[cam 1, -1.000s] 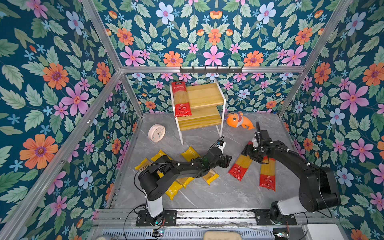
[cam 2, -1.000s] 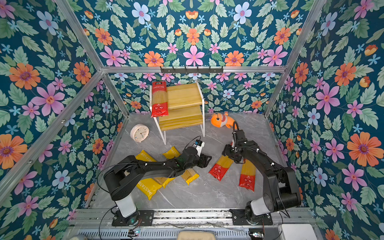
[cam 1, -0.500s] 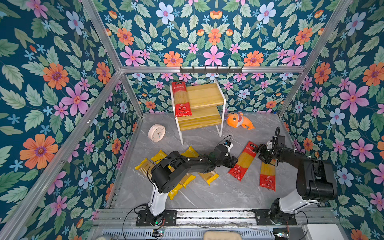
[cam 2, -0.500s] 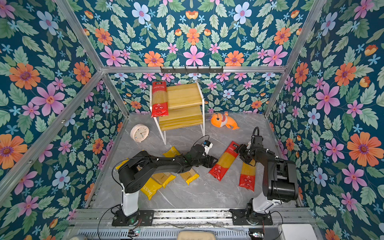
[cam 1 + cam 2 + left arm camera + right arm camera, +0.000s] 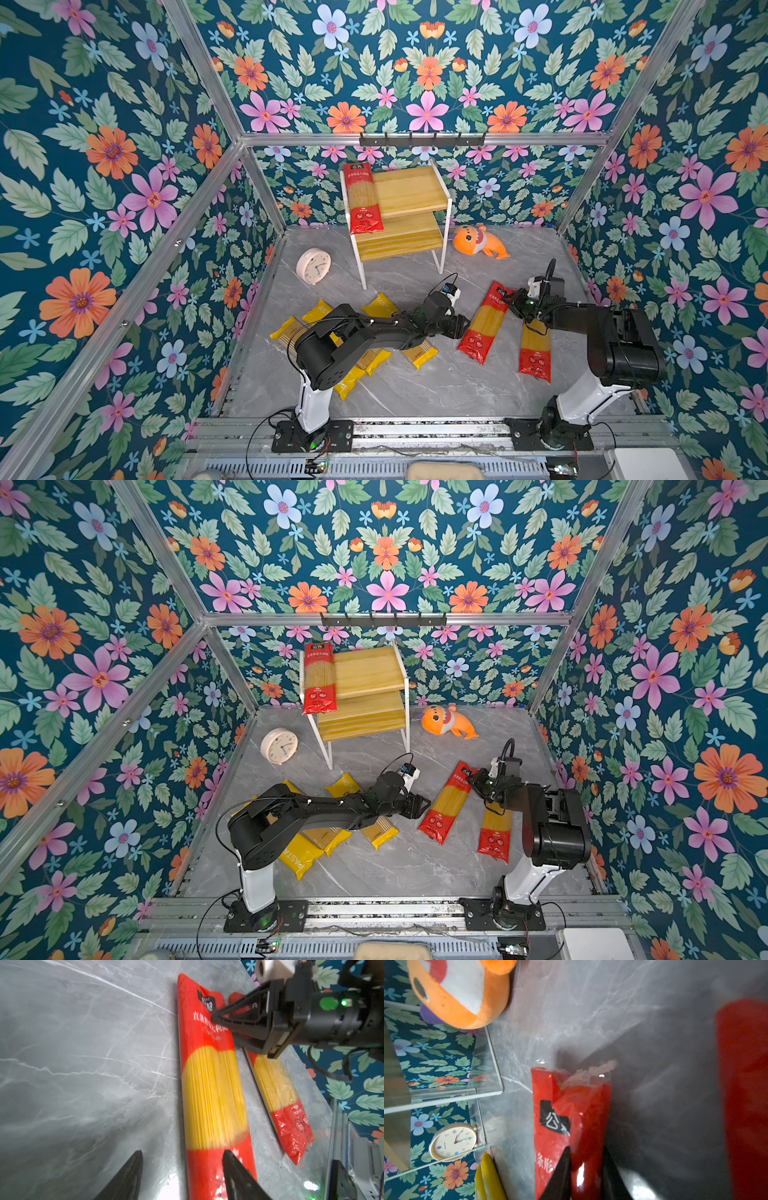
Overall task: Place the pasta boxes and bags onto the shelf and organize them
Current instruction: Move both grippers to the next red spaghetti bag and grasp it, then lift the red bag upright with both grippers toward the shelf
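Note:
One red pasta pack (image 5: 362, 197) lies on the left of the shelf's (image 5: 411, 191) top board. Two more red packs lie on the floor. My right gripper (image 5: 585, 1148) is shut on the far end of the middle red pack (image 5: 484, 322), as the left wrist view also shows (image 5: 212, 1095). My left gripper (image 5: 184, 1152) stands open at that pack's near end, with one finger over the red film and the other over bare floor. The other red pack (image 5: 535, 349) lies beside it under the right arm. Yellow packs (image 5: 380, 305) lie scattered beneath the left arm.
A round clock (image 5: 313, 266) stands left of the shelf and an orange plush fish (image 5: 478, 243) lies to its right. A black hook rail (image 5: 422, 139) hangs on the back wall. Patterned walls close in both sides.
My right gripper has reached the middle red pack's far end and closed on it. The left gripper has stayed by the pack's near end, still open.

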You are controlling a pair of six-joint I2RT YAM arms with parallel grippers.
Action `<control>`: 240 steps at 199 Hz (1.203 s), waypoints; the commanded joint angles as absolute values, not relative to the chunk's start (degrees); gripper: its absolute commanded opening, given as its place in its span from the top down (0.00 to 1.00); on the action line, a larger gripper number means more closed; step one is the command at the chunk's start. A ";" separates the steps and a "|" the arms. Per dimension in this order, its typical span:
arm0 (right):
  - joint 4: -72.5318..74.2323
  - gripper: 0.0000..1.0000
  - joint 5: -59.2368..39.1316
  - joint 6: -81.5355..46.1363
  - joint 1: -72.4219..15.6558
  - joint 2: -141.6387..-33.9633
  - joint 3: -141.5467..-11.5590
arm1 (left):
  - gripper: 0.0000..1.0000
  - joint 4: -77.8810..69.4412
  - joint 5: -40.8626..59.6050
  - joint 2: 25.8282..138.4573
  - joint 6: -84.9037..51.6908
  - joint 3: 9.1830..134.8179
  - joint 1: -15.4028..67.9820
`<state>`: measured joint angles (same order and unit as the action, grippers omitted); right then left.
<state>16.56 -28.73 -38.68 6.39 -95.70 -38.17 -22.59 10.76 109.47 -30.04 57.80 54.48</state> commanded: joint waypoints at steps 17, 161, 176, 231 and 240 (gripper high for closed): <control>22.81 0.92 -28.54 -35.97 2.40 -89.93 -35.55 | 0.36 -26.40 12.23 107.06 -29.93 56.12 53.08; 24.90 1.00 -38.95 -23.86 -6.12 -56.88 -38.56 | 0.25 -46.96 26.06 93.84 -24.74 45.16 49.04; 22.75 1.00 -40.15 -22.54 -8.37 -56.60 -41.56 | 0.24 -48.37 27.50 94.54 -24.95 46.43 48.96; 21.83 1.00 -45.96 -21.08 -18.19 -58.98 -49.51 | 0.24 -59.13 34.09 93.07 -31.40 44.78 44.97; 21.55 1.00 -46.05 -20.39 -19.72 -59.46 -50.44 | 0.25 -61.45 35.66 92.45 -32.58 43.87 44.39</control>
